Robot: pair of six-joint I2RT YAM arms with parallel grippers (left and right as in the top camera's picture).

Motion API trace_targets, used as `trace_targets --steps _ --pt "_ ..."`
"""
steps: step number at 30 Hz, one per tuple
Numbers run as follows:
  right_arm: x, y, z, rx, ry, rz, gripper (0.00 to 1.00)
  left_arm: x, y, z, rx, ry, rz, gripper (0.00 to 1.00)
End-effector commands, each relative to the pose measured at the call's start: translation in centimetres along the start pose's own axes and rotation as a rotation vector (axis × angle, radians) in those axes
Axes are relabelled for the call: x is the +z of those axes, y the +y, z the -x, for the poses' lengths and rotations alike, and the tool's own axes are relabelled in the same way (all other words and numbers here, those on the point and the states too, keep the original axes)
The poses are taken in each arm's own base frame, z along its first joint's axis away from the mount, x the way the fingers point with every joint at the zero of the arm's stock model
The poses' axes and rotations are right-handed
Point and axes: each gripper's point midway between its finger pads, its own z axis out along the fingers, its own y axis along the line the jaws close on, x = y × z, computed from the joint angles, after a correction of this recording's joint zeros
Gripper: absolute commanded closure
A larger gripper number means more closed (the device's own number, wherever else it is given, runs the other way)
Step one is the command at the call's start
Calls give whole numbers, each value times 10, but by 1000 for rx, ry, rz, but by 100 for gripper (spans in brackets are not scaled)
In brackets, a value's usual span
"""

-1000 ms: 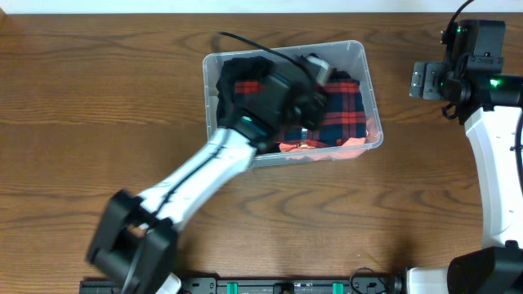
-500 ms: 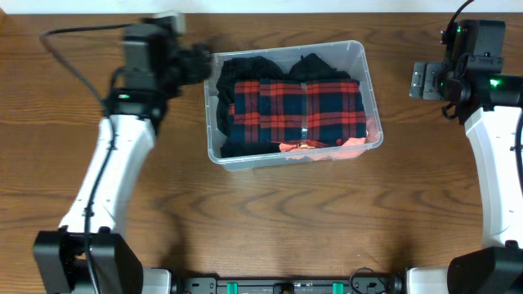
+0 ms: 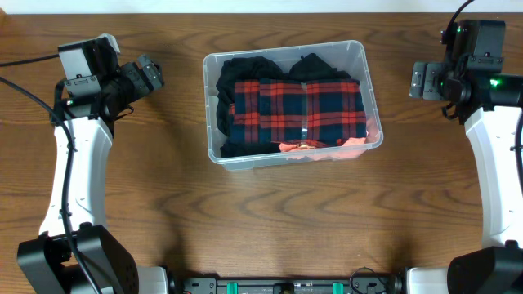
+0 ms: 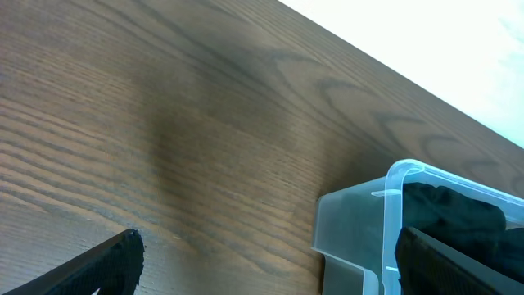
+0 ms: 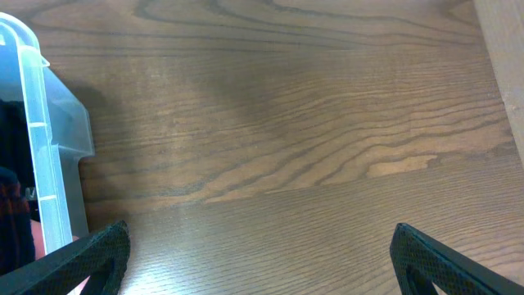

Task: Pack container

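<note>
The container [image 3: 210, 106], a clear plastic bin, stands on the wooden table at centre back. In it a folded red and navy plaid cloth [image 3: 298, 110] lies on black clothing [image 3: 253, 67], with an orange piece [image 3: 351, 143] at the front right corner. My left gripper [image 3: 149, 75] hovers to the left of the bin, open and empty; the left wrist view shows its jaws [image 4: 270, 258] wide apart and the container's corner [image 4: 360, 213] just ahead. My right gripper [image 3: 420, 80] stays to the right of the bin, open and empty [image 5: 262, 250], with the container's wall [image 5: 57, 164] at that view's left edge.
The brown wooden table [image 3: 270, 220] runs wide in front of the bin and on both sides. Its back edge [image 3: 261, 11] lies close behind the bin. A black rail [image 3: 286, 286] runs along the front edge between the arm bases.
My left arm has pulled out of the container and swung to the far left. Its gripper has opened, and the plaid cloth now lies uncovered in the bin. The right arm has not moved.
</note>
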Motion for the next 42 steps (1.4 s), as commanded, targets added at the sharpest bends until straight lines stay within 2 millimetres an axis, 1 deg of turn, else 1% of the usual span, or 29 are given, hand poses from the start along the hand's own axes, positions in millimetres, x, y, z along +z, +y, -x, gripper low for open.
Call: trace_targets --steps 1,33,36,39,42 --pt "2 -4 0 3 5 -11 1 -6 -2 5 8 -17 -3 2" --pt "1 0 0 -1 3 1 1 -6 -2 5 8 -17 -3 2" --pt "4 1 -3 -4 14 2 1 -6 -2 5 8 -17 -3 2" --pt "-7 1 -1 -2 -11 4 1 -6 -2 5 8 -17 -3 2" --pt "-30 5 4 -8 -65 18 1 -6 -2 5 8 -17 -3 2"
